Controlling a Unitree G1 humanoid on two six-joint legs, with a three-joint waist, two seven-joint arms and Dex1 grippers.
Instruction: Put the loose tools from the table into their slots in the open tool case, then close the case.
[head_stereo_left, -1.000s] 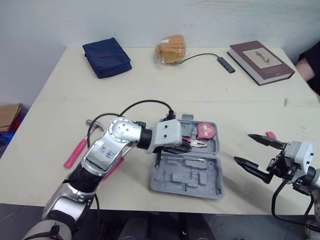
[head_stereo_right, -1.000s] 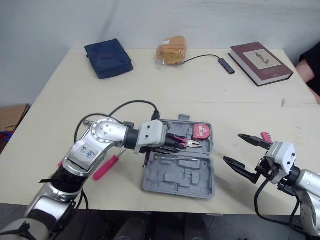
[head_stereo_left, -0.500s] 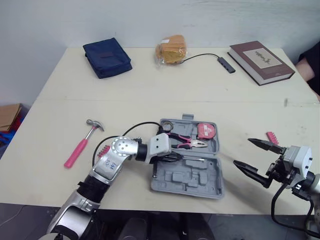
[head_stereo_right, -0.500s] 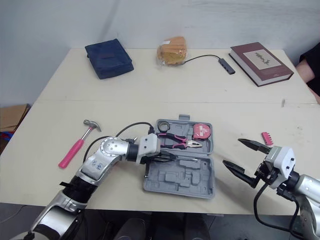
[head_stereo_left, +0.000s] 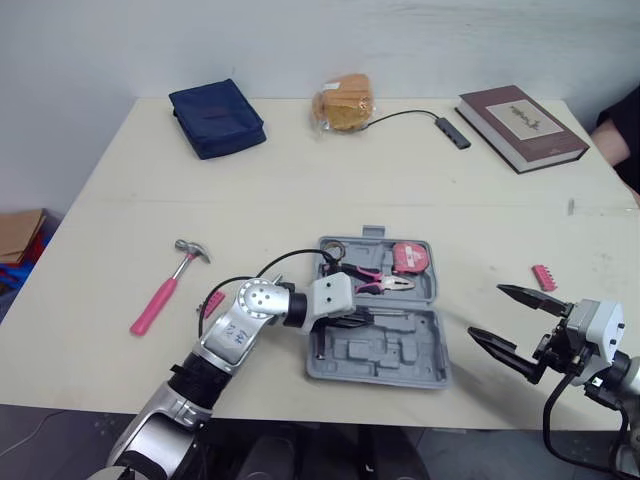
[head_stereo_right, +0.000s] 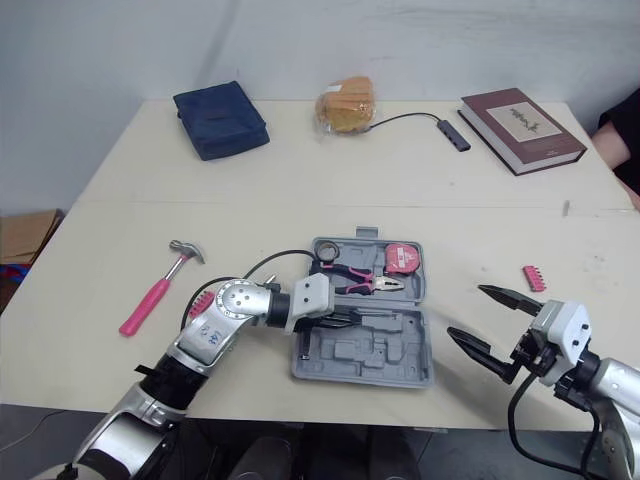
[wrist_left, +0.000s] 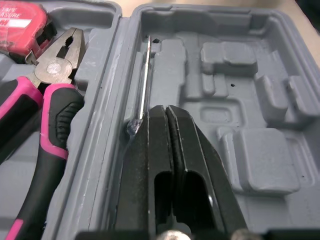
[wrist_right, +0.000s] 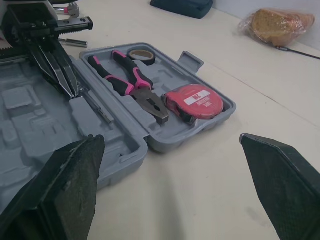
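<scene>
— What do we list at the left of the table (head_stereo_left: 130, 190)?
— One hammer (head_stereo_left: 165, 290), pink handle, lying loose, well apart from the case. At the far edge there is a dark blue pouch (head_stereo_left: 215, 117) and a bagged loaf (head_stereo_left: 343, 100).

— And the middle?
— The grey tool case (head_stereo_left: 400, 360), open flat near the front edge. In its far half are pliers (head_stereo_left: 378, 282) with pink-and-black handles, a small roll of tape (head_stereo_left: 333, 250) and a red tape measure (head_stereo_left: 409, 258). In its near half a slim screwdriver shaft (wrist_left: 145, 75) lies in the groove just beside the hinge.

— Any writing?
— We read "EASURE" on the tape measure's label in the left wrist view. In the right wrist view that label is a white patch we cannot read. The book's cover lettering is illegible.

— The left gripper (wrist_left: 166, 109)?
— It is over the case's near half, fingers pressed together, tips at the shaft's near end. The left wrist view shows this. In the head views the wrist hides it.

— The right side?
— The right gripper (head_stereo_left: 486, 312) has its fingers spread wide and empty, just off the case's right side. Beyond it a pink bit strip (head_stereo_left: 543, 277) lies loose. In the far corner are a maroon book (head_stereo_left: 521, 113) and a USB hub (head_stereo_left: 452, 130) on its cable.
</scene>
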